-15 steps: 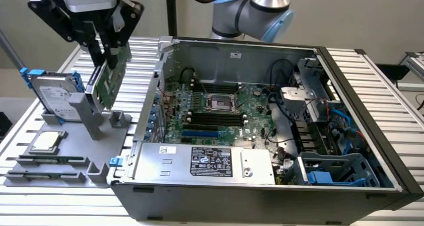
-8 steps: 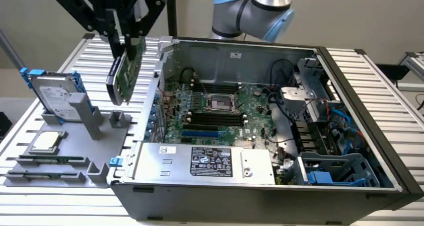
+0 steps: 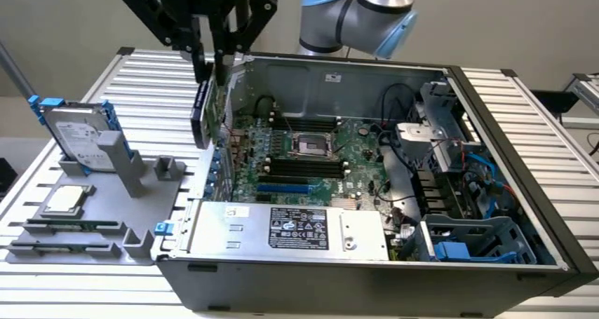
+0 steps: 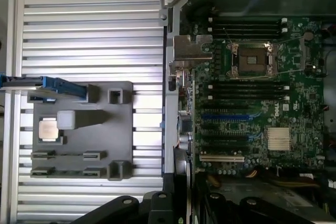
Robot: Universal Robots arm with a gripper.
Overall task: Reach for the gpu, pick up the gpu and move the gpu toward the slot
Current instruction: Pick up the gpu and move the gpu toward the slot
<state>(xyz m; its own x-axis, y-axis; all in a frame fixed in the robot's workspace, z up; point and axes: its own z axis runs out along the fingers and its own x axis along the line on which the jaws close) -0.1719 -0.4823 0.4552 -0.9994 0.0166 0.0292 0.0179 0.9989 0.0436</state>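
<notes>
The gripper (image 3: 207,52) clenches the gpu (image 3: 203,112) by its top edge; the card hangs long axis vertical, over the case's (image 3: 374,291) left wall.

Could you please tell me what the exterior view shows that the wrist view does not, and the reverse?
The exterior view adds the arm, the hard drive's label, the power supply and the blue drive cage. The wrist view adds the white slot on the motherboard. Both share the gripper shut on the gpu, the CPU socket, the gray fixture and the chip.
</notes>
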